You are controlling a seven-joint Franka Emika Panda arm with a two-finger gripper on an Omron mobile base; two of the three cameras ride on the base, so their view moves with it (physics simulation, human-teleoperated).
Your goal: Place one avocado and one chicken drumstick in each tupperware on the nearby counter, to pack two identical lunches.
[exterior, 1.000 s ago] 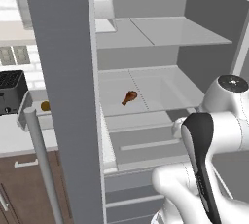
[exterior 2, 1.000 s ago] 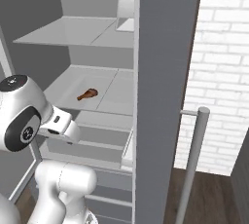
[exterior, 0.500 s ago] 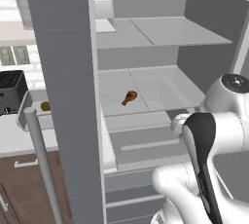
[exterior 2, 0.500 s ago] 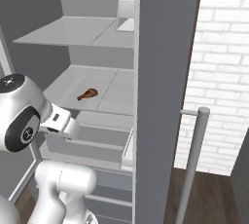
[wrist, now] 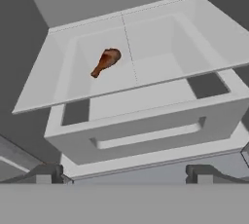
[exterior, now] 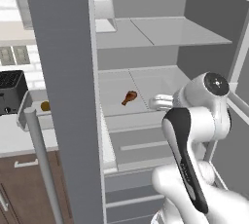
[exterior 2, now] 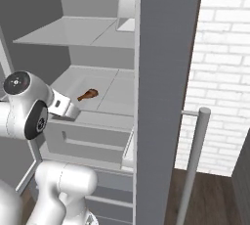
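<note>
Your gripper (wrist: 124,172) was spread wide with nothing between the tips, poised just outside the open fridge, and the chicken drumstick (wrist: 106,61) lay well ahead of it, up and a touch left of centre in the hand view. It sat on the pale fridge shelf (wrist: 160,47), apart from the fingers, with the drawer front (wrist: 146,130) standing between you and it. Its long axis ran on a diagonal there: fat end toward the upper right, thin bone end toward the lower left. You'd likely have needed to reach in over the drawer and roll the wrist to close across that axis. In the left base view the drumstick (exterior: 129,97) showed mid-frame, with the fridge door (exterior: 63,72) at left, and beyond it the counter (exterior: 19,135), an avocado (exterior: 45,105) and the black toaster (exterior: 10,91).
</note>
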